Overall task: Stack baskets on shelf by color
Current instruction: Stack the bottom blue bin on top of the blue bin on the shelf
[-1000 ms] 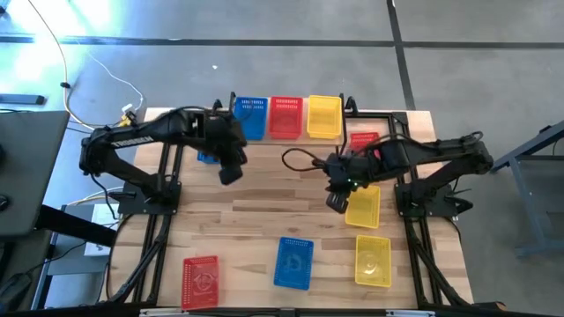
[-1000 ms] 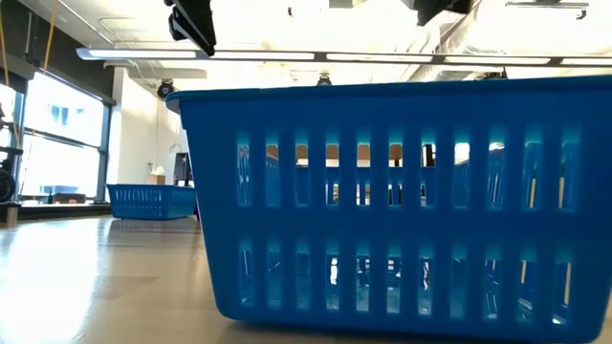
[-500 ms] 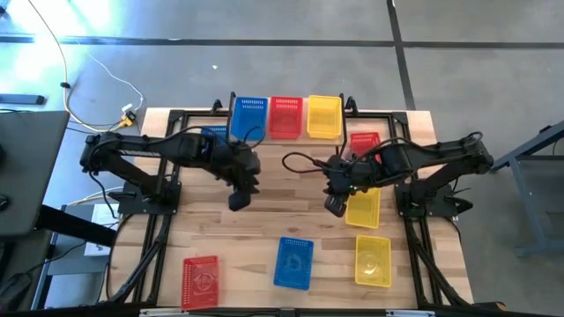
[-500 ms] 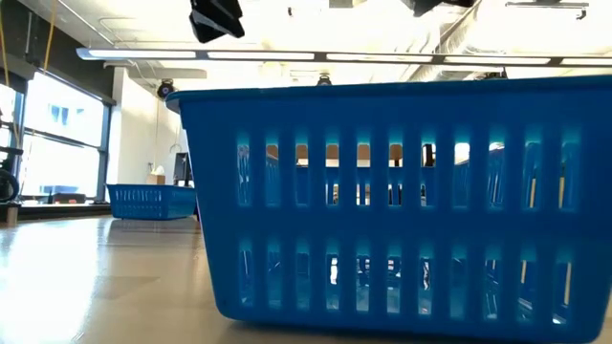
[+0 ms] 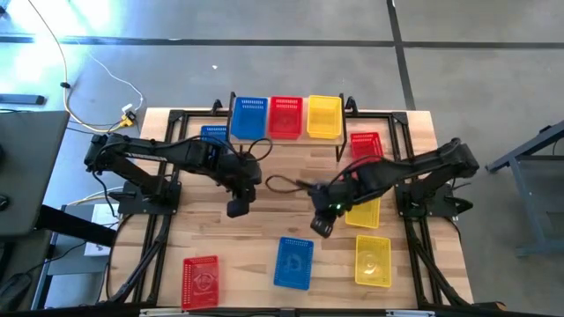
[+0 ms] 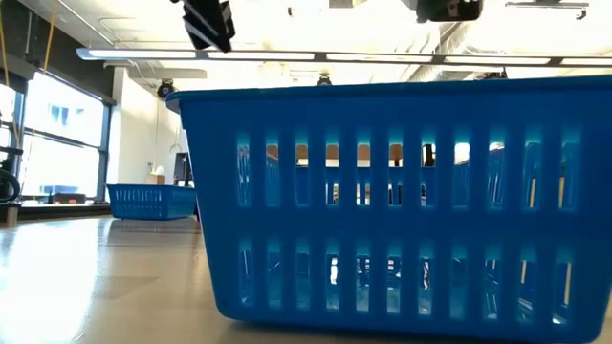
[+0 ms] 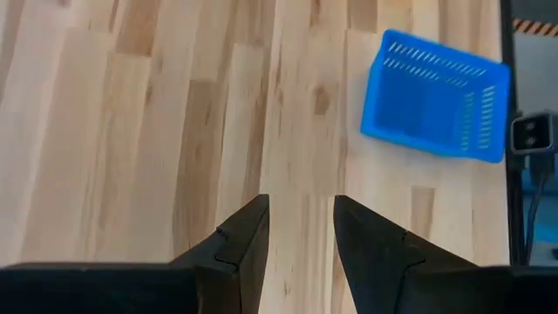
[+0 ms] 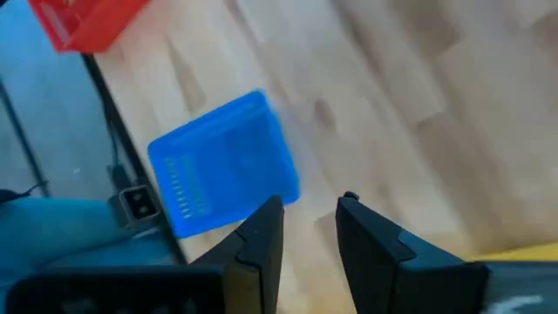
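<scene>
- Baskets in blue [image 5: 251,117], red [image 5: 285,116] and yellow mesh plastic [image 5: 324,116] sit side by side on the low light-wood shelf [image 5: 287,136].
- Six more lie scattered on the desk [image 5: 264,224], unstacked.
- The left gripper [image 5: 238,208] and right gripper [image 5: 321,225] hover mid-desk, jaws released and empty, near the front blue basket [image 5: 293,261].
- Nothing blocks either.

Bright ceiling glare, blurred right-wrist view

Light-wood plank tabletop [image 5: 264,224] carries loose plastic mesh baskets: blue [image 5: 293,262] just beyond right hand [image 5: 321,226], yellow [image 5: 372,260] beside, red [image 5: 201,280] farther.
</scene>
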Controlling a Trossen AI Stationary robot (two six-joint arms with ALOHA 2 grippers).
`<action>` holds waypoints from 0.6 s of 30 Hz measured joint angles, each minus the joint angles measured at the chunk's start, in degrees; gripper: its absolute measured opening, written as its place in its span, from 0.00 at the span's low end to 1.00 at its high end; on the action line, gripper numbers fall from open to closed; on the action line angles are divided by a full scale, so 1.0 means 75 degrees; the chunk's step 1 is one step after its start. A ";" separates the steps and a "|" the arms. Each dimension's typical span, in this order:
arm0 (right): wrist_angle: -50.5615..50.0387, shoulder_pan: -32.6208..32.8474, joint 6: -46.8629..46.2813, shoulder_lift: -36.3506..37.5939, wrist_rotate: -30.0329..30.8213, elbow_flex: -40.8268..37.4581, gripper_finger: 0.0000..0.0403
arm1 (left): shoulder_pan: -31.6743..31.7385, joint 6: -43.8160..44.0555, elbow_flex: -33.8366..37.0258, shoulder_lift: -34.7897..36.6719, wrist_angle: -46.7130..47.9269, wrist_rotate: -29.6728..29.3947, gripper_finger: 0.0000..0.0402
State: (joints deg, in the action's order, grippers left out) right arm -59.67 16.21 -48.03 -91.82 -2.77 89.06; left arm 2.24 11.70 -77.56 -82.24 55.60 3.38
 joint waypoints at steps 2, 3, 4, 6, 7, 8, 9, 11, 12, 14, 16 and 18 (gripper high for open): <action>0.0025 0.0152 -0.0306 -0.0190 -0.0229 0.0000 0.23 | 0.0000 0.0018 0.0000 0.0047 0.0249 -0.0150 0.30; 0.0034 0.0214 -0.0492 -0.0280 -0.0325 0.0000 0.23 | 0.0000 0.0015 0.0000 0.0082 0.0417 -0.0264 0.30; 0.0037 0.0291 -0.0721 -0.0354 -0.0393 0.0000 0.23 | 0.0000 0.0015 0.0000 0.0096 0.0526 -0.0401 0.30; 0.0046 0.0435 -0.1189 -0.0520 -0.0513 0.0000 0.23 | -0.0006 0.0023 -0.0003 0.0083 0.0802 -0.0604 0.30; 0.0040 0.0512 -0.1427 -0.0605 -0.0531 0.0000 0.23 | -0.0006 0.0029 -0.0003 0.0079 0.0961 -0.0687 0.30; 0.0047 0.0577 -0.1654 -0.0694 -0.0534 0.0000 0.23 | -0.0006 0.0035 -0.0003 0.0081 0.1074 -0.0737 0.30; 0.0055 0.0646 -0.1867 -0.0784 -0.0524 0.0000 0.23 | -0.0007 0.0035 -0.0003 0.0087 0.1169 -0.0764 0.30; 0.0096 0.0759 -0.2374 -0.0951 -0.0487 0.0000 0.23 | -0.0029 0.0019 -0.0003 0.0082 0.1361 -0.0769 0.30; 0.0107 0.0815 -0.2631 -0.1041 -0.0468 0.0000 0.23 | -0.0053 0.0015 -0.0003 0.0082 0.1441 -0.0783 0.30; 0.0136 0.0931 -0.3099 -0.1245 -0.0455 0.0000 0.23 | -0.0085 -0.0104 -0.0003 0.0086 0.1644 -0.0926 0.30; 0.0246 0.1074 -0.3610 -0.1419 -0.0310 0.0000 0.23 | -0.0119 -0.0260 -0.0003 0.0125 0.1941 -0.1209 0.30; 0.0413 0.1228 -0.4128 -0.1547 -0.0117 0.0000 0.23 | -0.0117 -0.0308 -0.0003 0.0182 0.2203 -0.1537 0.30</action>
State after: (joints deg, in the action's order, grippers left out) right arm -56.57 25.42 -79.00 -103.42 -3.65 89.06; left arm 1.36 9.39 -77.58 -80.87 72.12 -8.15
